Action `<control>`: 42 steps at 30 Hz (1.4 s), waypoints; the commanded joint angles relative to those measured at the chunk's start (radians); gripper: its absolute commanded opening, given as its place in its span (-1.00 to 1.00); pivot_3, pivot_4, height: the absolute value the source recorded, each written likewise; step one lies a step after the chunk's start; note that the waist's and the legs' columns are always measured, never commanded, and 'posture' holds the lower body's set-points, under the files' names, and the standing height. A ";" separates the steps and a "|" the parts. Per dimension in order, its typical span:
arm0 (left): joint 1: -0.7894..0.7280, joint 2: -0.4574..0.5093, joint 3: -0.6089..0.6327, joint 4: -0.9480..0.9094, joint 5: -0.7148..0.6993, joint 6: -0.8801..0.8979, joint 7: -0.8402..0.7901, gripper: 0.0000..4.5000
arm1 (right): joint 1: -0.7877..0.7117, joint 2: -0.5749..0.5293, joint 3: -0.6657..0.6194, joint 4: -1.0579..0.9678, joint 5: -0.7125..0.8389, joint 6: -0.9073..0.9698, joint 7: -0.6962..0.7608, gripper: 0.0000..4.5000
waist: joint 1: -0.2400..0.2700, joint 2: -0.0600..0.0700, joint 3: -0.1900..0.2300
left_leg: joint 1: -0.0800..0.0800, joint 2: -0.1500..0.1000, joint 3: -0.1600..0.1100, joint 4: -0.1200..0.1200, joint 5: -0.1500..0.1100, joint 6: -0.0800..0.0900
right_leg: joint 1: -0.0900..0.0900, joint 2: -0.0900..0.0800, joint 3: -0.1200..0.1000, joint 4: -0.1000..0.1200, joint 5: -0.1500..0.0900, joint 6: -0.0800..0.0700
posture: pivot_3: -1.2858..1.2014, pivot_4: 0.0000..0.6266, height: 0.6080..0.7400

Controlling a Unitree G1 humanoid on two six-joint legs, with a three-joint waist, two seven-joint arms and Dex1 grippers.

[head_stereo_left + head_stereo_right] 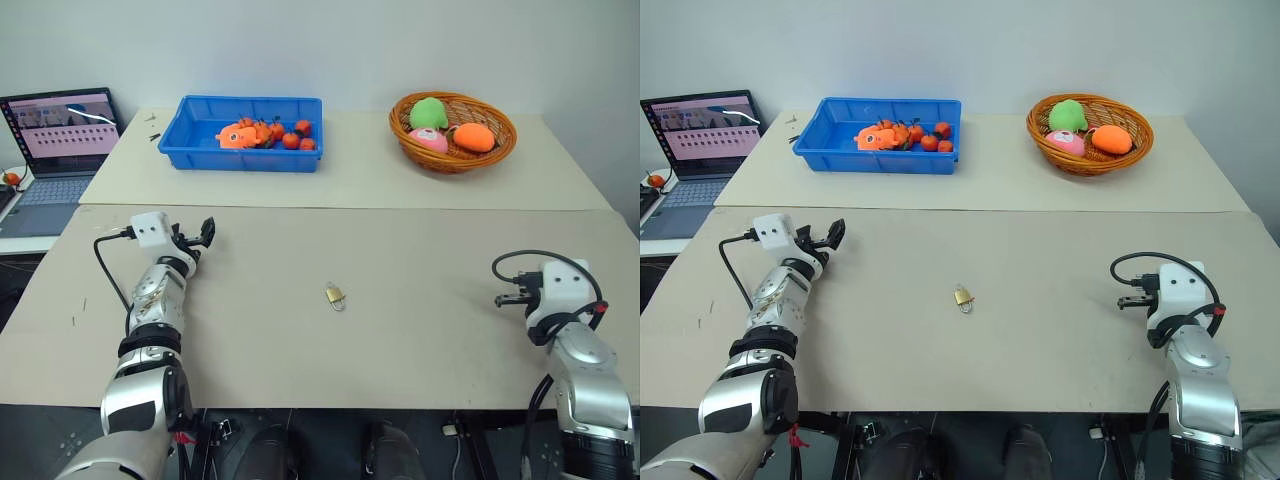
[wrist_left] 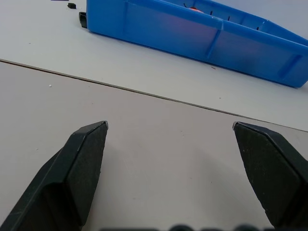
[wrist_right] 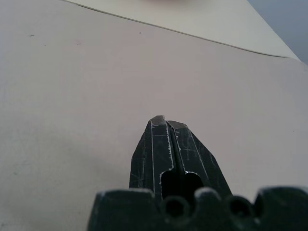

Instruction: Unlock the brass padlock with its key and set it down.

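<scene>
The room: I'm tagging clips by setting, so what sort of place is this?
Probably a lab or office test bench: plain beige tables against a bare wall, an open laptop at the side, and props set out, a blue bin and a wicker basket.

- Brass padlock (image 1: 335,295) mid-table: too small to tell shackle open or closed; key not distinguishable beside it.
- Laptop (image 1: 55,150), left of padlock: cut by frame edge.
- Blue bin (image 2: 202,38): whole in head views.
</scene>
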 commanded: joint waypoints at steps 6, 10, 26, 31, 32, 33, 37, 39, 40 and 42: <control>-0.019 0.006 -0.011 -0.016 0.009 -0.028 -0.002 0.97 | -0.021 -0.001 0.011 -0.010 -0.017 -0.026 -0.017 -1.00 | 0.000 0.000 0.000 | 0.000 0.000 0.000 0.000 0.000 0.000 | 0.000 0.000 0.000 0.000 0.000 0.000 | 0.03 -0.52 0.28; -0.015 0.000 -0.019 -0.021 0.010 -0.032 -0.007 0.97 | -0.034 -0.007 0.071 -0.127 0.050 0.026 0.075 -1.00 | -0.001 0.000 0.000 | 0.000 0.000 0.000 0.000 0.000 0.000 | 0.000 0.000 0.000 0.000 0.000 0.000 | 0.03 -0.52 0.28; 0.251 0.192 -0.404 -0.857 -0.159 0.471 -0.765 0.97 | -0.021 -0.240 0.216 -0.503 0.450 0.222 0.543 -1.00 | -0.004 -0.004 0.002 | -0.002 0.002 -0.002 0.003 0.000 0.000 | 0.000 0.001 -0.002 -0.001 0.001 0.000 | 0.03 -0.52 0.28; 0.314 0.338 -0.457 -1.038 -0.207 0.595 -0.901 0.97 | -0.107 -0.238 0.270 -0.443 0.419 0.221 0.525 -1.00 | -0.002 -0.004 0.002 | 0.004 0.002 -0.001 0.002 0.000 -0.001 | 0.002 0.001 0.001 0.000 0.000 -0.001 | 0.03 -0.52 0.28; 0.308 0.350 -0.454 -1.030 -0.203 0.595 -0.907 0.97 | -0.115 -0.237 0.279 -0.430 0.402 0.219 0.512 -1.00 | 0.001 -0.004 0.002 | 0.005 0.002 -0.001 0.002 0.000 -0.001 | 0.003 0.001 0.001 0.000 0.000 -0.001 | 0.03 -0.52 0.28; 0.301 0.359 -0.451 -1.020 -0.199 0.596 -0.912 0.97 | -0.117 -0.236 0.285 -0.423 0.394 0.220 0.503 -1.00 | 0.005 -0.004 0.002 | 0.005 0.002 -0.001 0.002 0.000 -0.001 | 0.003 0.001 0.001 0.000 0.000 -0.001 | 0.03 -0.52 0.28; 0.281 0.356 -0.442 -0.999 -0.186 0.594 -0.889 0.97 | -0.085 -0.240 0.295 -0.419 0.358 0.221 0.470 -1.00 | 0.020 -0.004 0.002 | 0.002 0.002 -0.002 0.003 0.000 -0.001 | 0.002 0.001 0.000 -0.001 0.000 -0.001 | 0.03 -0.52 0.28; 0.280 0.346 -0.441 -1.003 -0.184 0.596 -0.866 1.00 | -0.057 -0.238 0.282 -0.420 0.347 0.213 0.458 -0.73 | 0.024 -0.004 0.002 | 0.001 0.001 -0.001 0.003 0.000 -0.001 | 0.002 0.001 -0.001 -0.001 0.000 -0.001 | 0.03 -0.52 0.28; 0.282 0.343 -0.442 -1.003 -0.180 0.591 -0.859 1.00 | -0.037 -0.240 0.272 -0.424 0.346 0.201 0.461 -0.62 | 0.024 -0.004 0.002 | 0.001 0.001 -0.001 0.002 0.000 -0.001 | 0.002 0.001 -0.001 -0.001 0.000 -0.001 | 0.03 -0.52 0.28; 0.282 0.332 -0.438 -0.996 -0.175 0.579 -0.844 1.00 | -0.018 -0.238 0.256 -0.424 0.345 0.189 0.461 -0.31 | 0.024 -0.004 0.002 | 0.001 0.001 -0.001 0.002 0.000 -0.001 | 0.002 0.001 -0.001 -0.001 0.000 -0.001 | 0.03 -0.52 0.28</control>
